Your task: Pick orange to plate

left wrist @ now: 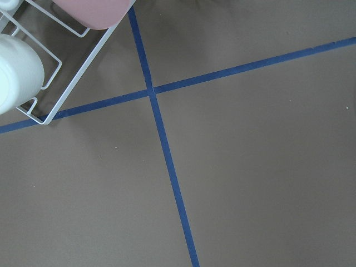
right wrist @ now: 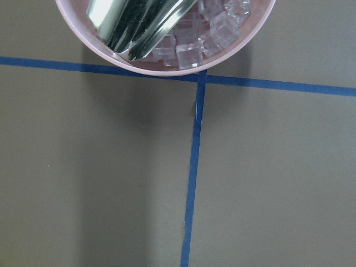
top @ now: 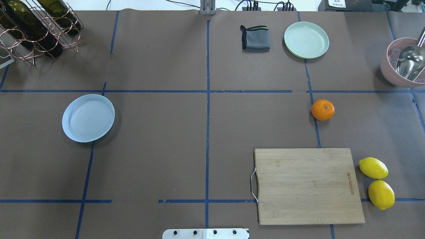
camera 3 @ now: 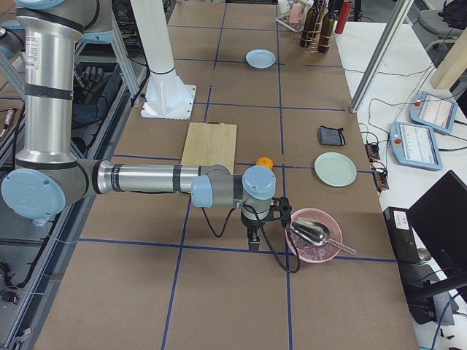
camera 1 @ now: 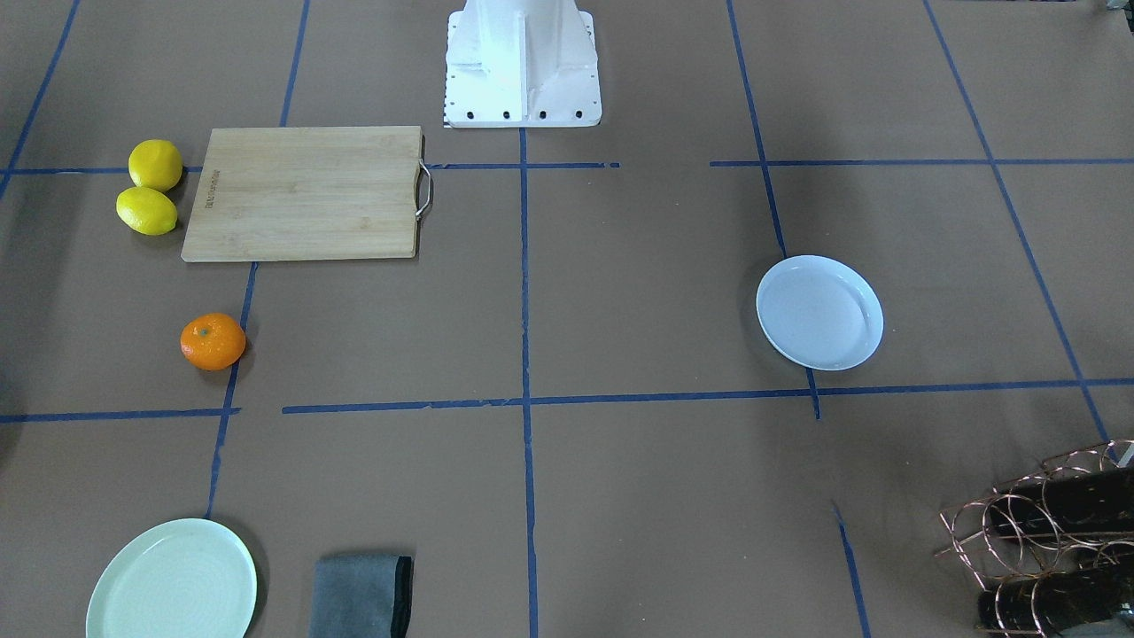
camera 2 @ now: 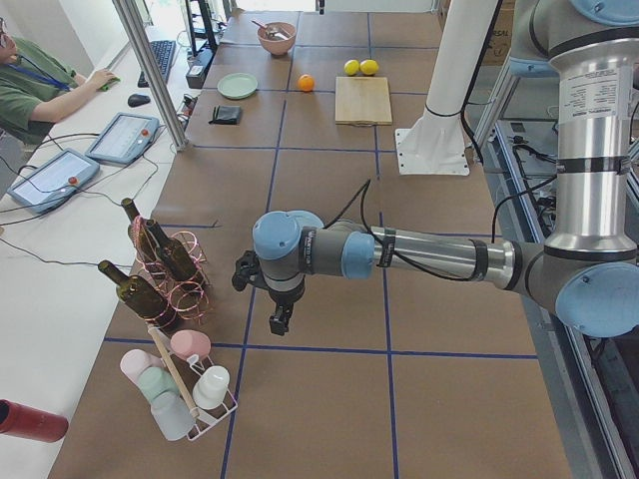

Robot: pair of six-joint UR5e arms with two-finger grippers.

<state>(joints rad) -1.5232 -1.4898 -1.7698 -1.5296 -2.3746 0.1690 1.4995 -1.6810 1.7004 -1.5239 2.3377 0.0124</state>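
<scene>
Nothing scored yet. The orange (top: 322,110) sits bare on the brown table on the robot's right side, stem dimple up, just beyond the far edge of the bamboo cutting board (top: 308,186) and apart from it, with the two lemons (top: 373,168) just past the board's right end. The target, the bluish-white plate (top: 88,118), lies empty on the robot's left side, well apart from the fruit, with the table's centre line between them.

Neither arm has engaged. The right gripper (camera 3: 253,237) hangs low over the table beside the pink bowl (top: 390,74) of ice cubes, and the orange is further along the table from it. The left gripper (camera 2: 280,321) hovers near the wine rack (camera 2: 165,269), and the plate is not under it either. Both show only from the side cameras, so I cannot tell whether either is spread or closed — though nothing appears to be held.

So the whole job is ahead: reach the orange, grasp it, carry it across, set it on the plate. My guess is that the right arm starts, being on the fruit's side — and the crossing looks like the long part.
</scene>
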